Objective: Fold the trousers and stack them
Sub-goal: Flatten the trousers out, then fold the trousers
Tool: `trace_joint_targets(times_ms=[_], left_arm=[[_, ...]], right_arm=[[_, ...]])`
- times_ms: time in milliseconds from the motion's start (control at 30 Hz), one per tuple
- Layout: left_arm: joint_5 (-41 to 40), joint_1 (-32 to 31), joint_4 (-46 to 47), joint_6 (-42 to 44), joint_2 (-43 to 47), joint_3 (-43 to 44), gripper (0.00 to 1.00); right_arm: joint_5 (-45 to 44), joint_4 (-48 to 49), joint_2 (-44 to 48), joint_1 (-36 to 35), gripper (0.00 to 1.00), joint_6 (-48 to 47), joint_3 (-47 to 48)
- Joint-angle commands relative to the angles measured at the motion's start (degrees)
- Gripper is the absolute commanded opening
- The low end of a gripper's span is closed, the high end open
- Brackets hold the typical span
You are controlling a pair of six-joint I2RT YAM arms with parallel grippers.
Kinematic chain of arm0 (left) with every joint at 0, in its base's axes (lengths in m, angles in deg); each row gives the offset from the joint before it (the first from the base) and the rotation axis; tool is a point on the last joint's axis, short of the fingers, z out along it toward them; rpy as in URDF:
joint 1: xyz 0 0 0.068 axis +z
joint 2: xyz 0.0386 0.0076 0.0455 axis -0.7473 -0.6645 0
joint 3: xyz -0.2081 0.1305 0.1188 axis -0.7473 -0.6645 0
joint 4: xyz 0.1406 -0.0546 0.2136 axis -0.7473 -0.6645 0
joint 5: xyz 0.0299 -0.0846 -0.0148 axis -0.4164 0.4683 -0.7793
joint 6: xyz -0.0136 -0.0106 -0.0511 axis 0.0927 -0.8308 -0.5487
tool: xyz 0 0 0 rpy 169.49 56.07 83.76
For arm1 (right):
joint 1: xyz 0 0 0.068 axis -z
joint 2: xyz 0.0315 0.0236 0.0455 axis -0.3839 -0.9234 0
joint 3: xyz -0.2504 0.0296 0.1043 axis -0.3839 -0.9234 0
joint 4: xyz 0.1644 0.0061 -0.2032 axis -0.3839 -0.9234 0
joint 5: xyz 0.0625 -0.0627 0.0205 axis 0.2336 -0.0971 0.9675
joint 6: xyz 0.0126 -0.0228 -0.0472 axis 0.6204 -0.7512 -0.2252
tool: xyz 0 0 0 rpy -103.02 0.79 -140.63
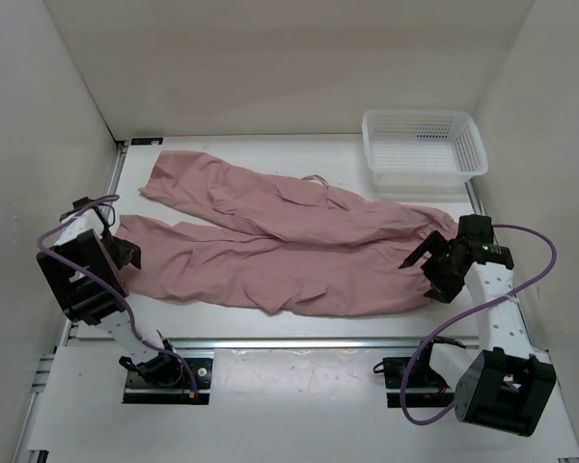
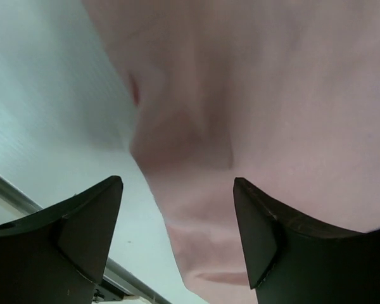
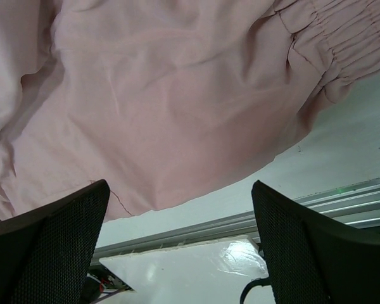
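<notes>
The dusty-pink trousers (image 1: 280,236) lie spread flat across the table, legs pointing left and waist at the right. My left gripper (image 1: 125,253) is open and empty right at the cuff of the near leg; in the left wrist view the cuff end (image 2: 196,209) sits between my spread fingers (image 2: 88,221). My right gripper (image 1: 427,262) is open and empty above the waist end's near corner; the right wrist view shows the pink cloth (image 3: 177,107) and gathered elastic (image 3: 342,38) just beyond my fingers (image 3: 285,240).
A white mesh basket (image 1: 423,145) stands at the back right corner. White walls close in the table on the left, back and right. A metal rail (image 1: 299,341) runs along the near edge in front of the arm bases.
</notes>
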Motion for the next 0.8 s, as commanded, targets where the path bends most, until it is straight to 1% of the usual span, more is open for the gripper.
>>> trace_joint_targets(times_ms=[0, 67, 100, 167, 267, 367, 400, 433, 467, 500, 567, 633, 667, 733, 767], left_arm=[[-8.32, 0.32, 0.68, -0.39, 0.33, 3.12, 0.82], [-9.56, 0.85, 0.15, -0.91, -3.27, 4.45, 0.84], [-10.09, 0.85, -0.55, -1.62, -4.67, 6.11, 0.81], [-11.49, 0.85, -1.70, -2.15, -7.14, 6.66, 0.73], [-12.03, 0.33, -1.70, -3.47, -7.15, 7.19, 0.68], [-12.03, 0.32, -1.70, -3.47, -7.15, 7.19, 0.69], [-12.03, 0.32, -1.70, -3.47, -7.15, 7.19, 0.68], [-10.63, 0.32, -1.70, -2.77, -6.10, 6.40, 0.63], [-9.92, 0.32, -0.92, -2.77, -5.40, 6.39, 0.56], [-9.05, 0.32, -0.39, -2.07, -4.17, 5.70, 0.34], [-7.03, 0.32, 0.31, -1.54, -3.64, 5.69, 0.26], [-6.41, 0.32, 0.32, -0.84, -3.63, 5.69, 0.22], [-6.40, 0.32, 0.32, -0.83, -3.63, 5.69, 0.16], [-6.40, 0.32, 0.84, -0.83, -4.15, 5.69, 0.10], [-5.71, 0.32, 0.85, -0.83, -4.16, 5.69, 0.10]], right_arm=[[1.82, 0.43, -0.60, -0.18, 0.97, 0.83, 3.18], [1.82, 0.43, -1.66, -0.18, 0.97, 0.83, 3.80], [1.82, 0.43, -1.66, -0.18, 0.97, 0.83, 4.59], [1.82, 0.43, -2.28, -0.18, 0.97, 0.83, 5.46], [1.82, 0.43, -2.80, -0.18, 0.97, 0.83, 7.05], [1.82, 0.43, -2.80, -0.18, 0.97, 1.36, 7.67], [1.82, 0.43, -2.80, -0.18, 0.97, 1.36, 7.67], [1.82, -0.10, -2.20, -0.18, 0.97, 1.36, 7.67], [1.82, -0.10, -2.19, -0.18, 0.97, 1.36, 7.67], [1.82, -0.10, -2.19, -0.18, 0.97, 1.36, 7.67], [1.82, -0.10, -1.57, -0.18, 0.97, 1.36, 7.06], [1.82, -0.10, -0.87, -0.18, 0.97, 1.89, 6.53], [1.82, -0.10, -0.35, -0.18, 0.97, 1.89, 6.53], [1.82, -0.63, 0.18, -0.18, 0.97, 1.89, 6.53], [1.82, -0.63, 0.79, -0.18, 0.97, 1.89, 6.53]])
